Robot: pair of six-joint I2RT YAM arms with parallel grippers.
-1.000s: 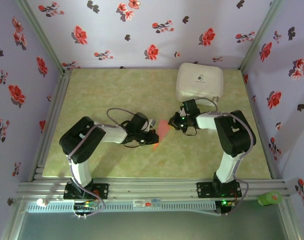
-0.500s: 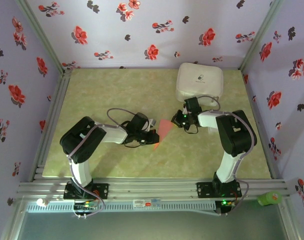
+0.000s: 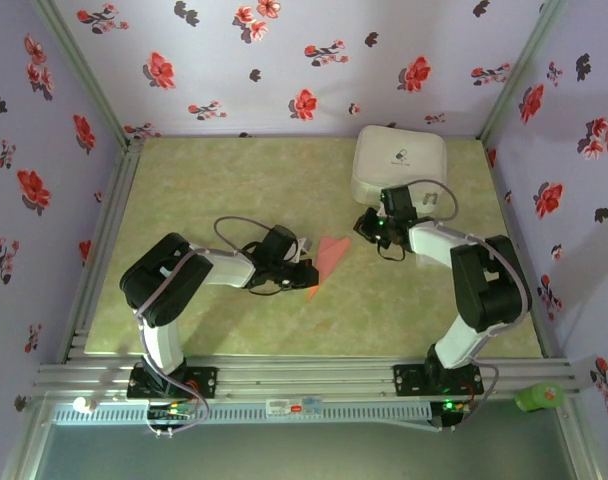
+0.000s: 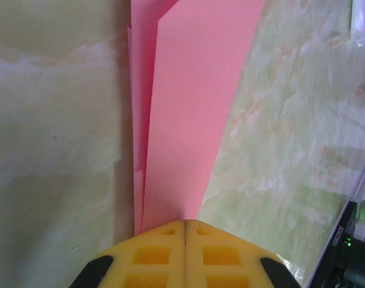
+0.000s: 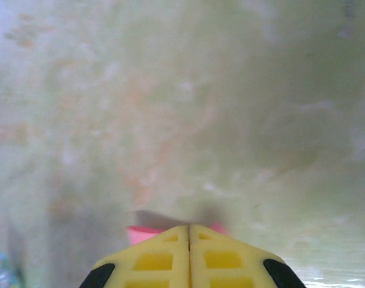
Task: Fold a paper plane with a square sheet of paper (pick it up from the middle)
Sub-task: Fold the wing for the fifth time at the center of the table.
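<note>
The salmon-red sheet of paper [image 3: 331,258] lies folded in overlapping layers near the middle of the table, as a wedge between both grippers. My left gripper [image 3: 306,275] is shut on its near-left end. In the left wrist view the layered paper [image 4: 188,108] runs away from the shut yellow gripper [image 4: 186,223]. My right gripper [image 3: 358,236] is raised just clear of the paper's far-right tip, jaws shut. In the right wrist view, slivers of pink paper [image 5: 139,233] peek out on both sides of the gripper [image 5: 189,227], but it lies on the table below.
A white rounded-square case [image 3: 399,165] sits at the back right, just behind the right wrist. The green marbled table [image 3: 214,190] is walled in by flowered panels on three sides. A green object [image 3: 539,397] rests off the table at the near right.
My right gripper has moved right and back toward the white case, and the paper has stayed about where it was. The left gripper has held still.
</note>
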